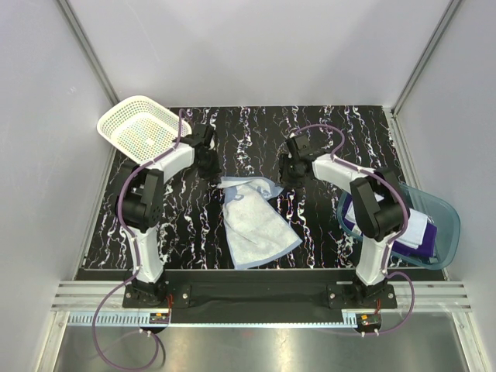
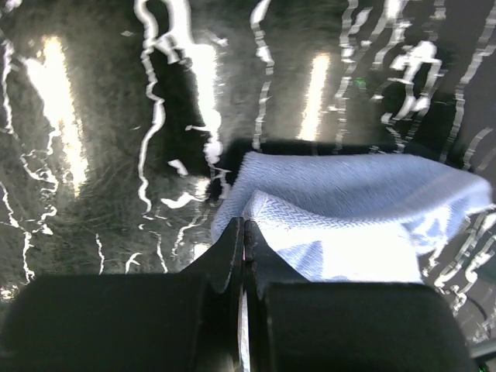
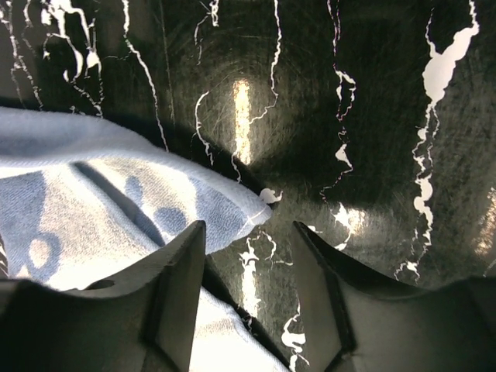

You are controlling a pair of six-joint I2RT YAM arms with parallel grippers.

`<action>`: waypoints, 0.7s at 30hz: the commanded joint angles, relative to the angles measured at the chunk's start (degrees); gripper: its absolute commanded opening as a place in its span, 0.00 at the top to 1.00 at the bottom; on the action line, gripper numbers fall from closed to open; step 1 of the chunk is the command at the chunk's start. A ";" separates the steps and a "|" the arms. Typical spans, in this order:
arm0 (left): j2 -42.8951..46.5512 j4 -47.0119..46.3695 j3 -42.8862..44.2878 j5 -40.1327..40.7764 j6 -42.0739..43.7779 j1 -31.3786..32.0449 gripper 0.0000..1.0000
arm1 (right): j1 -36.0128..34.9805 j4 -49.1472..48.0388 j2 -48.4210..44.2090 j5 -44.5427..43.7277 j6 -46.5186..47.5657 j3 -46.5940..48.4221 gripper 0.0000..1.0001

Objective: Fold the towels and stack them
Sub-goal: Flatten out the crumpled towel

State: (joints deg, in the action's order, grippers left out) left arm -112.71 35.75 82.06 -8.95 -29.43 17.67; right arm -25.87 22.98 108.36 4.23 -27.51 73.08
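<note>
Our left gripper (image 2: pixel 242 229) is closed, pinching the light blue towel (image 2: pixel 356 201) at its edge. Our right gripper (image 3: pixel 248 228) stands open, with a towel corner between its jaws and the cloth trailing toward nine o'clock.

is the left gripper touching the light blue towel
Touching: in the left wrist view the left gripper is shut, its fingers pinching the edge of the light blue towel.

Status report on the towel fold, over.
Left gripper shut on blue towel corner. Right gripper open at the opposite corner, not gripping. Purple towel and white towel in tub, out of the way.
</note>
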 commanded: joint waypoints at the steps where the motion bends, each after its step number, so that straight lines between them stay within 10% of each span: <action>1: 3.37 -4.36 -1.38 2.45 -1.68 0.17 1.00 | -0.50 -2.24 1.33 1.13 -1.85 0.05 0.47; 9: 3.28 -9.28 -1.29 -5.00 -0.19 0.08 1.00 | -0.41 -5.67 3.79 3.68 -2.81 -2.06 0.58; 21: 0.30 -15.19 -1.56 -19.53 4.02 -0.09 0.64 | -0.50 -7.34 4.58 3.42 -1.59 -3.82 1.00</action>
State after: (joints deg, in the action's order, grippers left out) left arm -112.66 23.46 79.13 -24.67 -27.88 17.69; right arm -25.87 15.55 111.50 7.97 -30.41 69.71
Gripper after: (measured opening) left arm 0.346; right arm 0.046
